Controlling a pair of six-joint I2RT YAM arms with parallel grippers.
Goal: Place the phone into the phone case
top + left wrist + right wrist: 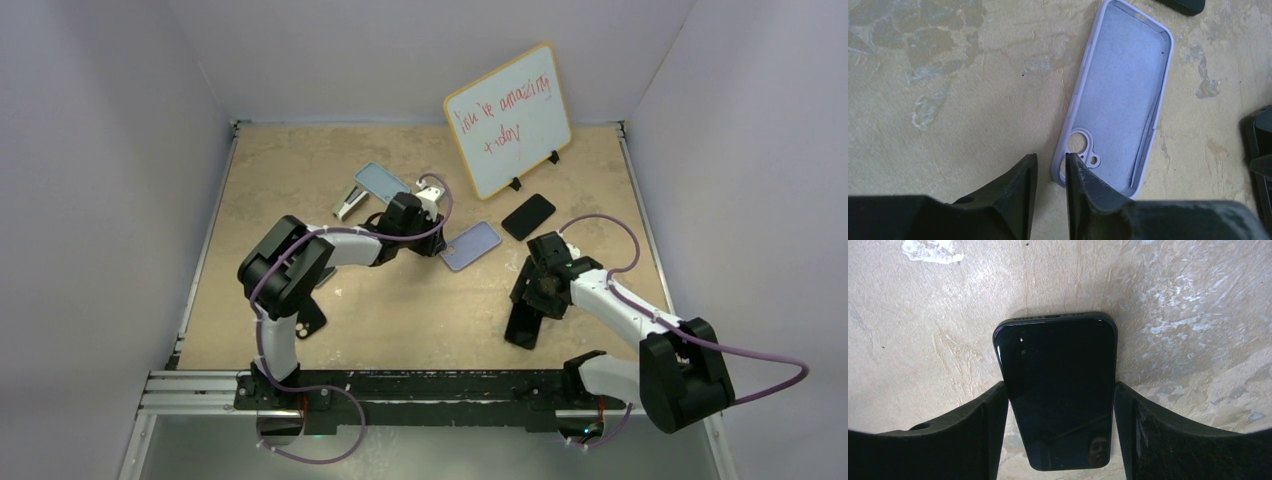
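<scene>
Tan table (280, 180) holds the soft lilac phone case (1118, 95) near its middle, left gripper (1050, 157) slightly spread around one corner, right gripper (1060, 387) squeezing the flat black phone (1055, 360) nearer the front edge; next, probably, line phone up over case.

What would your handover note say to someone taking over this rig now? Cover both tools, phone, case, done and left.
Left tool: narrowly open, fingers either side of the rim of the lilac case at its camera-hole corner, not clamped.
Right tool: shut on the black phone by its long edges, screen toward the wrist camera.
Case: flat on the table, open side up, empty.
Done: phone gripped.
Left: steady the case, bring the phone over, press it in.
</scene>
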